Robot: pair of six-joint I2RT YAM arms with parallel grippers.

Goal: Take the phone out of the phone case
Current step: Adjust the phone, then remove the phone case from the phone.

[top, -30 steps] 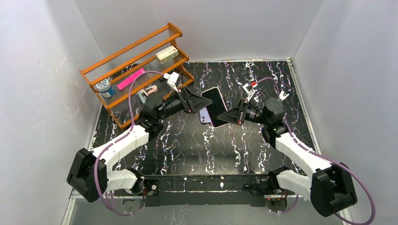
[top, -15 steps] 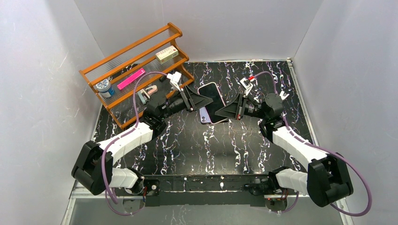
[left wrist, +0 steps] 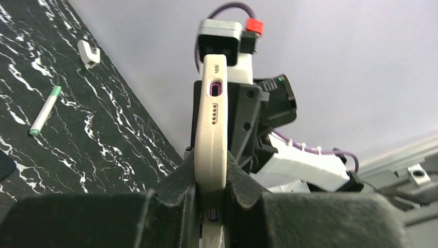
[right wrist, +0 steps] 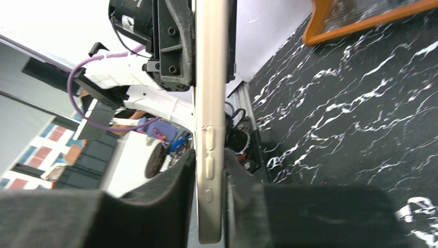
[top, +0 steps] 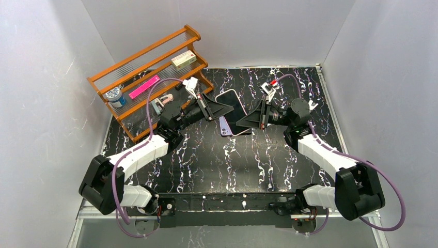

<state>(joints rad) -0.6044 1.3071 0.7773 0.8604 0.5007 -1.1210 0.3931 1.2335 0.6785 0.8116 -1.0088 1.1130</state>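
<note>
The phone [top: 235,106], dark screen up, sits in a cream phone case [left wrist: 212,119] and is held above the table between both arms. My left gripper [top: 223,109] is shut on the case's left edge; in the left wrist view its fingers [left wrist: 178,181] press both faces of the case, and purple shows in the port cutout. My right gripper [top: 249,120] straddles the opposite edge. In the right wrist view the case [right wrist: 210,103] with its side buttons stands between the right gripper's [right wrist: 209,175] fingers, with a thin gap on one side, so that gripper is slightly open.
An orange wooden rack [top: 150,67] at the back left holds a blue-lidded jar [top: 114,95], a pink strip [top: 144,86] and a small box [top: 183,59]. Something flat and purple [top: 224,127] lies under the phone. A green-tipped marker [left wrist: 44,111] and a white hook [left wrist: 89,51] lie on the table.
My left gripper has closed onto the case's edge. My right gripper's fingers have loosened from their grip. Both arms carried the phone slightly toward the back of the table.
</note>
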